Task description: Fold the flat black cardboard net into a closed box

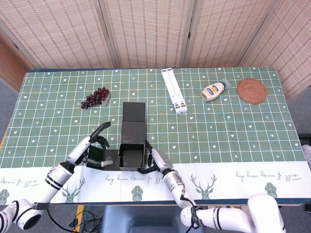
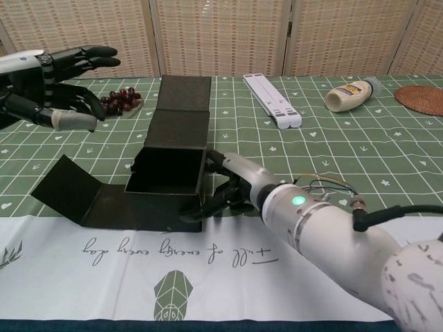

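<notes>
Low in the frame, left of centre, the half-folded black cardboard box [image 2: 166, 181] sits on the surface [image 2: 325, 149], lid flaps lying flat behind. The right hand [image 2: 232, 187] is closing on its right wall. The left hand [image 2: 55, 83] hovers at upper left, fingers apart.

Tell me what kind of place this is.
Probably an indoor robot demo or test room: a table under a green patterned cloth, woven folding screens behind, and unrelated props like grapes and a squeeze bottle.
</notes>
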Robot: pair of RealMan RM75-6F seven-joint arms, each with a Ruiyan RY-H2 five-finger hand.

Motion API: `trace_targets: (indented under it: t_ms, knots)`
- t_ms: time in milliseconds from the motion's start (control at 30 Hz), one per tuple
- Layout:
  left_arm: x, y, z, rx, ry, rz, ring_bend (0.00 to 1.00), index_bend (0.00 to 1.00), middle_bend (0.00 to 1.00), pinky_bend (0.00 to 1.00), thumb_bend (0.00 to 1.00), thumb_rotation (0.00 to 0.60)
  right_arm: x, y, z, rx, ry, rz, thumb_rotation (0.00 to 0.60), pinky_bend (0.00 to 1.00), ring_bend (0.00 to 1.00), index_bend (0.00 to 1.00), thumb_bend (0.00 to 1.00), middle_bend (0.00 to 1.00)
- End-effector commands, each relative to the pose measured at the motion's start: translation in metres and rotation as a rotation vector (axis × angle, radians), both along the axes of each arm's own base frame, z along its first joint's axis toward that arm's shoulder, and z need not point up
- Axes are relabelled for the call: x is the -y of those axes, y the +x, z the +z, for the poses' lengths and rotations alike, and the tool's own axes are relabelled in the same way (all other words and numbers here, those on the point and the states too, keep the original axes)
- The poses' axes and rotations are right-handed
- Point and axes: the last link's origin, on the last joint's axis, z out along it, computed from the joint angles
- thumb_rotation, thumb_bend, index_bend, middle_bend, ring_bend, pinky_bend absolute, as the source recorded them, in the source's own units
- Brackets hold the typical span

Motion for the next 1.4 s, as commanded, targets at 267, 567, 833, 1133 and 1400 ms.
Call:
trace_targets:
  t_ms: [267,567,833,1133,1400]
  knots:
    - [-0.001,-0.008,0.018,0.041,0.259,0.062,0.46,0.16,0.08,0.50,0.12,0.600,0.022,0.000,0.014,0.101,-0.069,-0.076,0.600,1.00,0.71,0.14,0.39,0.29]
    - [-0.007,-0.034,0.030,-0.073,0.563,0.133,0.46,0.14,0.09,0.51,0.12,0.600,0.034,-0.018,0.077,0.297,-0.105,-0.148,0.600,1.00,0.71,0.17,0.39,0.31]
    - [-0.014,-0.059,0.039,-0.168,0.780,0.233,0.44,0.09,0.07,0.51,0.12,0.600,0.032,-0.037,0.119,0.432,-0.146,-0.207,0.600,1.00,0.71,0.17,0.39,0.32]
    - [-0.022,-0.067,0.023,-0.177,0.743,0.305,0.44,0.02,0.03,0.51,0.12,0.600,0.019,-0.039,0.134,0.552,-0.113,-0.211,0.600,1.00,0.71,0.17,0.39,0.32]
    - [-0.028,-0.037,0.001,-0.061,0.656,0.279,0.44,0.02,0.03,0.51,0.12,0.600,0.009,-0.035,0.124,0.598,-0.058,-0.193,0.600,1.00,0.71,0.17,0.39,0.32]
